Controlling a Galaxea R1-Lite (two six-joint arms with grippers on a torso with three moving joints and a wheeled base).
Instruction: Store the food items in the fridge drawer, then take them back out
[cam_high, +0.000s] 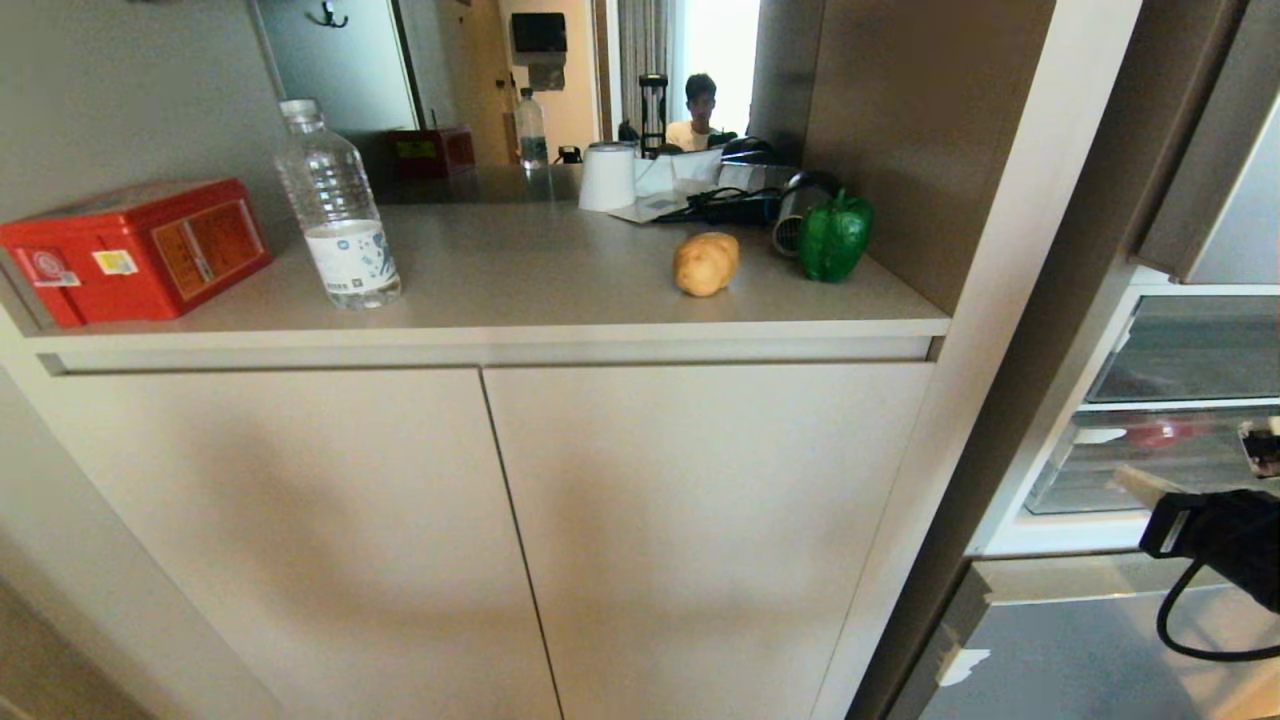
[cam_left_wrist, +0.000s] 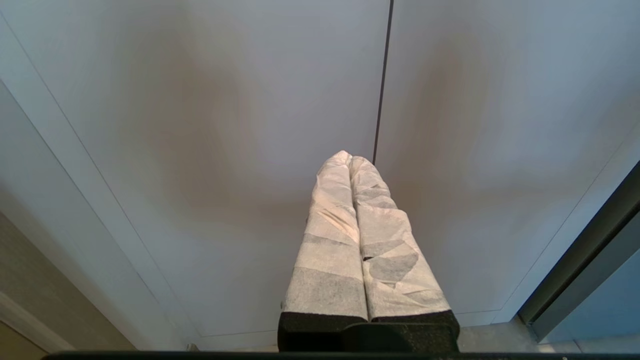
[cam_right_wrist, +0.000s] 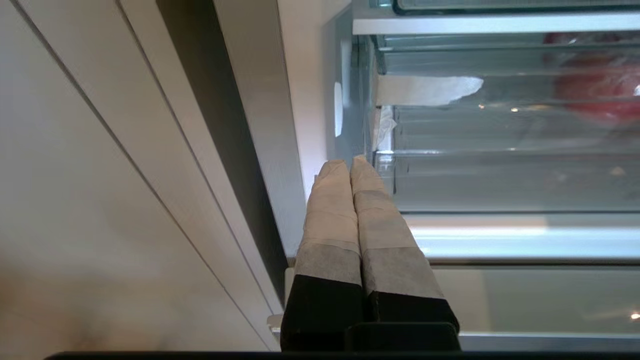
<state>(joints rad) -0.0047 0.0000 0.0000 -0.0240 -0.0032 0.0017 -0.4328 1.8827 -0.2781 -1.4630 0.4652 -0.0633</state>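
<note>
- The right gripper (cam_right_wrist: 347, 167) hangs low beside the open fridge with its two wrapped fingers pressed flat together and nothing between them. Its tips point at the near corner of the fridge drawer (cam_right_wrist: 500, 185), close to the clear front wall, though I can't tell whether they touch it.
- My guess is the shut fingers are meant as a narrow wedge, to hook the whitish rim and pull the drawer out before any food goes in.
- Behind that clear wall, farther in from the claw, something red and rounded (cam_right_wrist: 597, 85) shows through. I can't make out what it is.
- Both food items sit well away from the claw, up on the cabinet top (cam_high: 560, 290) to its left: the potato (cam_high: 706, 263) near the front edge, the bell pepper (cam_high: 835, 236) just beside it towards the side wall, the two not touching. Neither has been stored yet, so the job looks to be at its very start.
- Farther along the same top stand a water bottle (cam_high: 338, 210) and a red box (cam_high: 135, 250).
- The left gripper (cam_left_wrist: 350, 162) is parked in front of the cabinet doors (cam_high: 500, 540), fingers together, holding nothing.
- A person (cam_high: 698, 112) is reflected in the mirror behind the cabinet top.
</note>
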